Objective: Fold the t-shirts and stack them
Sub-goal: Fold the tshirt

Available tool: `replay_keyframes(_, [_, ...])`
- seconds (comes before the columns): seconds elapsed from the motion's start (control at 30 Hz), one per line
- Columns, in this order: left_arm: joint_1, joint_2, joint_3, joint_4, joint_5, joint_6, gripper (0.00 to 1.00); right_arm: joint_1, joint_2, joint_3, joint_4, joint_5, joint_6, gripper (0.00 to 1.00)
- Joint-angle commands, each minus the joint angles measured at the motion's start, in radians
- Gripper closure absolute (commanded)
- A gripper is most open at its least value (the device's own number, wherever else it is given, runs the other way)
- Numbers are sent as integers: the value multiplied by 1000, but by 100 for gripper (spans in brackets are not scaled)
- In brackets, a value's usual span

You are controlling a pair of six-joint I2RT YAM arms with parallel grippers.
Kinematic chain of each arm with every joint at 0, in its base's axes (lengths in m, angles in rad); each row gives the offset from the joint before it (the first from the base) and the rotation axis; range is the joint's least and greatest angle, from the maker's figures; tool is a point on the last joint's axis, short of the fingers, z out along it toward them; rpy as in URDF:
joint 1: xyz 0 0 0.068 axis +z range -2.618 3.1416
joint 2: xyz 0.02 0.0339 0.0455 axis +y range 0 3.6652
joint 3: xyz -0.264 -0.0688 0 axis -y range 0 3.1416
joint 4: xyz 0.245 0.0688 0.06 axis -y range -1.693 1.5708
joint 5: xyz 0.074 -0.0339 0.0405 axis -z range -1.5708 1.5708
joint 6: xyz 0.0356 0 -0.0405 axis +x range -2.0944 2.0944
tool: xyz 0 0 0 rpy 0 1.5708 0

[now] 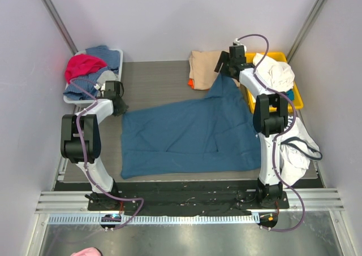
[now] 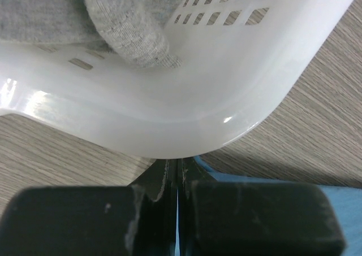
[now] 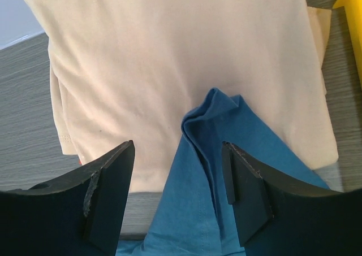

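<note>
Straddling with spread right jaws a corner of the teal-blue t-shirt (image 3: 198, 171), draped from the desk (image 1: 158, 81) onto the tan t-shirt (image 3: 169, 58), left jaws pressing together beside a white basket (image 2: 186, 98), orange t-shirt (image 1: 191, 84) hiding mostly beneath the tan.

Soft, even light fills all three views and shadows are faint. Small glare spots shine on the rim of the white basket (image 2: 186, 115), and the close foreground there blurs slightly.
</note>
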Motion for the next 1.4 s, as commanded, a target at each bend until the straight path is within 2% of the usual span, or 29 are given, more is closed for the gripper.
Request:
replay_keyframes(0.0, [6,-11,-3,19,-5,5,100,-14,21,72,35,-26,23,30])
replay_keyframes(0.53, [6,-3,-9,25,-6,3,100,-45,103,132,58,-29,61,32])
replay_keyframes(0.63, [6,0,-7,25,-8,5,100,-50,116,142,58,-67,69,33])
replay_keyframes(0.97, [6,4,-7,25,-11,6,100,-54,134,172,68,-78,76,39])
replay_keyframes(1.23, [6,4,-10,27,-15,5,100,-59,146,173,69,-86,80,50])
replay_keyframes(1.37, [6,7,-9,27,-17,5,100,-60,153,175,74,-87,81,51])
